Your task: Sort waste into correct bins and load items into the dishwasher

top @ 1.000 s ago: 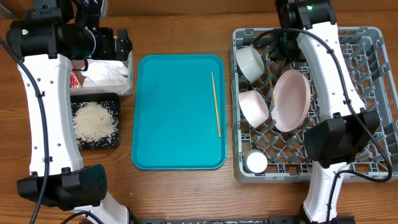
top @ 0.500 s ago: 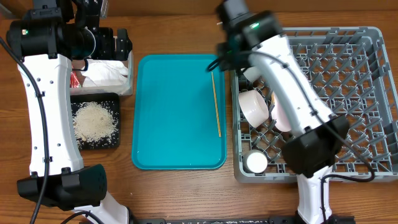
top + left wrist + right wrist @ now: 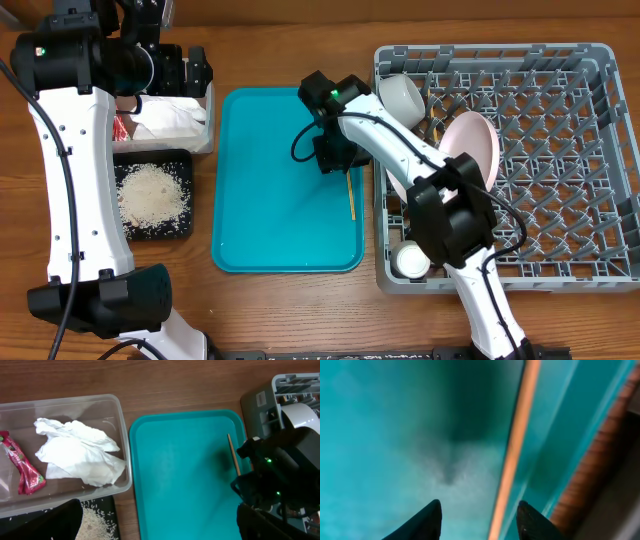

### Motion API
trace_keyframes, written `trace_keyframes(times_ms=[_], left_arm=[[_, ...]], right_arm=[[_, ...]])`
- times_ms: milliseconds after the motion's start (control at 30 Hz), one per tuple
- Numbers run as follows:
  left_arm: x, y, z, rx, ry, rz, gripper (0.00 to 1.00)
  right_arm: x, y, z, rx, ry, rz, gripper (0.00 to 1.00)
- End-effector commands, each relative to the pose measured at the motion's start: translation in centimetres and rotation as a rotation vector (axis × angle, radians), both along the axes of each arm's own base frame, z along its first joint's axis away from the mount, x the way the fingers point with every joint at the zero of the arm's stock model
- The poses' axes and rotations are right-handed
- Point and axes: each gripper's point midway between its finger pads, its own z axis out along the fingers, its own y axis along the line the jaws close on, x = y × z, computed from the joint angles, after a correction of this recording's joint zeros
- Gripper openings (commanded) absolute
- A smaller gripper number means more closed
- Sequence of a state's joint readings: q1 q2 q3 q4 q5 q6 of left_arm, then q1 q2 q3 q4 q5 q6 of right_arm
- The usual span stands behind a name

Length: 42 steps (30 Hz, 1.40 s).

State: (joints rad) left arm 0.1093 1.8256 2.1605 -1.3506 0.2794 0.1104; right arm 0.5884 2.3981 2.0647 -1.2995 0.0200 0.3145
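A thin wooden chopstick point(image 3: 350, 196) point(image 3: 516, 455) lies near the right edge of the teal tray point(image 3: 270, 200). My right gripper point(image 3: 337, 158) point(image 3: 480, 512) hangs low over it, open. The stick runs between the two fingertips, closer to the right one, and touches neither. My left gripper point(image 3: 193, 70) point(image 3: 160, 527) stands open and empty above the clear tub point(image 3: 209, 128) point(image 3: 122, 440). The tub holds white tissues point(image 3: 75, 455) and a red sauce packet point(image 3: 22, 467). Rice scraps point(image 3: 152, 192) fill the black tray point(image 3: 183, 230). In the grey rack point(image 3: 500, 283) sit a white bowl point(image 3: 402, 97), a pink plate point(image 3: 473, 160) and a white cup point(image 3: 411, 261).
My right arm point(image 3: 400, 150) crosses from the rack's left side over the teal tray's right rim, hiding part of the dishes there. The rack's right half holds only upright pegs point(image 3: 570, 150). Bare wood point(image 3: 290, 300) shows along the table's front.
My right arm has swung left out of the rack and come down over the chopstick on the teal tray, its jaws widening a little. The left arm has not moved.
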Motion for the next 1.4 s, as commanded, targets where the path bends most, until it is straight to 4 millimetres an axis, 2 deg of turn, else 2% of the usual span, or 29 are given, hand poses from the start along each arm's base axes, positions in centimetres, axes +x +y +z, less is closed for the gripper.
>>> trace_keyframes(times_ms=[0,33,133,167,300,700,867,933,967,1167,1200,1267,1367], left_arm=[[-0.1,0.1,0.5,0.006,-0.016,-0.002,1.0],[-0.1,0.1,0.5,0.006,-0.015,-0.002,1.0],[-0.1,0.1,0.5,0.006,-0.016,-0.002,1.0],[-0.1,0.1,0.5,0.006,-0.015,-0.002,1.0],[-0.1,0.1,0.5,0.006,-0.016,-0.002,1.0],[-0.1,0.1,0.5,0.006,-0.015,-0.002,1.0],[-0.1,0.1,0.5,0.006,-0.016,-0.002,1.0],[-0.1,0.1,0.5,0.006,-0.016,-0.002,1.0],[-0.1,0.1,0.5,0.006,-0.016,-0.001,1.0],[-0.1,0.1,0.5,0.006,-0.016,-0.002,1.0],[-0.1,0.1,0.5,0.006,-0.015,-0.002,1.0],[-0.1,0.1,0.5,0.006,-0.016,-0.002,1.0],[-0.1,0.1,0.5,0.006,-0.016,-0.002,1.0]], right_arm=[[-0.6,-0.1,-1.7,0.062,0.082,-0.044,0.49],[-0.8,0.0,-2.0,0.069,0.097,-0.046,0.49],[-2.6,0.8,-3.6,0.12,0.199,-0.038,0.37],[-2.8,0.7,-3.7,0.115,0.207,-0.039,0.24],[-2.8,0.9,-3.7,0.117,0.202,-0.041,0.04],[-2.5,1.1,-3.3,0.12,0.191,-0.042,0.04],[-1.5,2.1,0.6,0.165,0.121,-0.026,0.04],[-1.1,2.6,3.6,0.199,0.062,-0.014,0.04],[-1.0,2.5,4.4,0.203,0.048,-0.013,0.04],[-0.7,1.7,12.3,0.251,-0.117,-0.002,0.04],[-0.6,1.1,13.9,0.256,-0.155,-0.008,0.04],[-0.5,-0.2,15.6,0.234,-0.2,-0.023,0.04],[-0.1,-3.5,17.3,0.163,-0.248,-0.071,0.04]])
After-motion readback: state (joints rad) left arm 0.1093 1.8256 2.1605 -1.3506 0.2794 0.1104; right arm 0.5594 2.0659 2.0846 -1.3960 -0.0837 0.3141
